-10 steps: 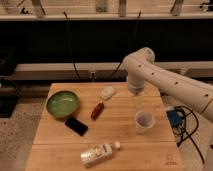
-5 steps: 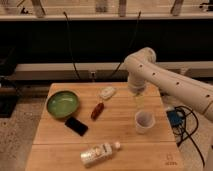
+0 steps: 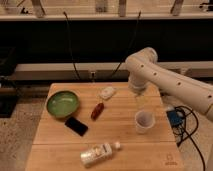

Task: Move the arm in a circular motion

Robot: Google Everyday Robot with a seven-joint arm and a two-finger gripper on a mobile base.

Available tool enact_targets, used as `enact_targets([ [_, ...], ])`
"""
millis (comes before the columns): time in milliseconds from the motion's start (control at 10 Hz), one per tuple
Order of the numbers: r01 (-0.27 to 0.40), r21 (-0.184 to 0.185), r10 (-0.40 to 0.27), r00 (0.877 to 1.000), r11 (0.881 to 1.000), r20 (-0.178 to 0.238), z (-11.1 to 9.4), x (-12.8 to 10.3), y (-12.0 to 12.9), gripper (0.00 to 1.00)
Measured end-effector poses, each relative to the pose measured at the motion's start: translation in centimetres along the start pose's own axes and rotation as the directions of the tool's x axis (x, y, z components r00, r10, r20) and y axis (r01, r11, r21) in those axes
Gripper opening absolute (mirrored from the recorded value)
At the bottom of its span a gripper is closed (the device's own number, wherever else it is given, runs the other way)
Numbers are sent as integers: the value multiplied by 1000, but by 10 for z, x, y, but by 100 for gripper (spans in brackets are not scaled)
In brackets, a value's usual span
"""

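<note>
The large glossy white arm (image 3: 170,82) reaches in from the right edge, and its bulbous joint (image 3: 141,65) hangs over the back right of the wooden table (image 3: 120,137). The gripper (image 3: 139,100) points down from that joint. It sits just above and behind a white cup (image 3: 144,121) and right of a small white object (image 3: 107,93). I see nothing held in it.
A green bowl (image 3: 63,103) stands at the table's left, with a black phone (image 3: 76,126) in front of it and a red item (image 3: 97,111) near the middle. A bottle (image 3: 100,154) lies at the front. A blue device (image 3: 175,118) with cables sits off the right edge.
The gripper has stayed almost still. The tabletop items have not moved.
</note>
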Motion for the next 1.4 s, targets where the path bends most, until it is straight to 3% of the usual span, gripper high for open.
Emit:
enact_targets([
  [1400,110,5,-110,994,994,3,2,-3,4,80],
])
